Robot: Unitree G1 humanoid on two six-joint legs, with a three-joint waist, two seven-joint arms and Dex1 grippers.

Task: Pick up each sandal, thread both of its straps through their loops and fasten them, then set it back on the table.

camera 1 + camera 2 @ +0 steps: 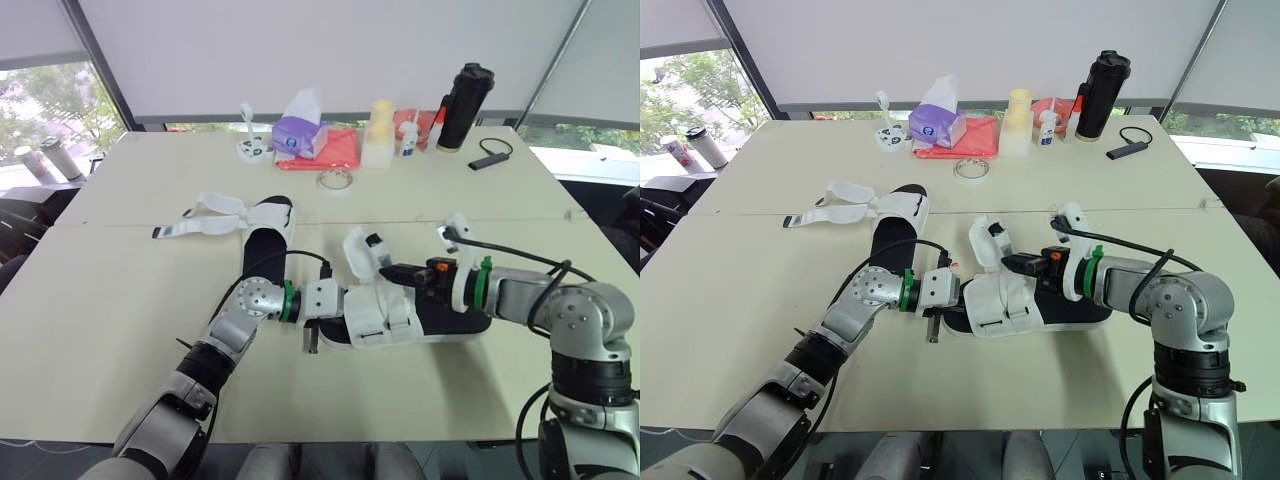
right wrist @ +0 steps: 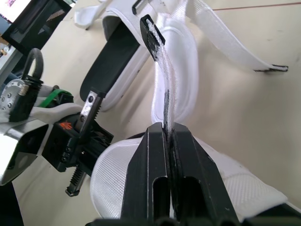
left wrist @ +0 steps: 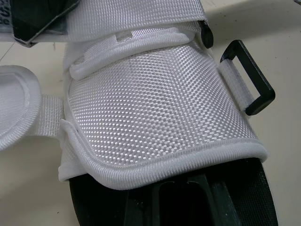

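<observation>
Near sandal (image 1: 400, 312) lies on the counter (image 1: 120, 330) between the two arms, black sole down, white flaps up. It looks to be resting there, not lifted.

Right claw (image 2: 167, 129): tips pressed together, clamped on a thin strap (image 2: 162, 66) that rises from the pinch to a black end tab. The hold is narrow and sits low on the strap.

Left claw (image 1: 314, 330): at the toe end of the near sandal, close against it. It is together.

Left wrist view: woven front flap (image 3: 155, 108) and, at its side, a black loop (image 3: 249, 80) with nothing through it.

Far sandal (image 1: 265, 235): further back on the counter, straps splayed open, not yet done.

Risks, as I judge them:
- The strap is thin and slick-looking, so a pull could draw it out of the pinch
- The free length above the pinch is floppy, so the tab may buckle or twist and miss the loop opening
- If the left claw is not truly bracing the toe, the sandal will slide on the counter rather than let the strap feed
- The cable at the right wrist runs back above the arm and could snag
</observation>
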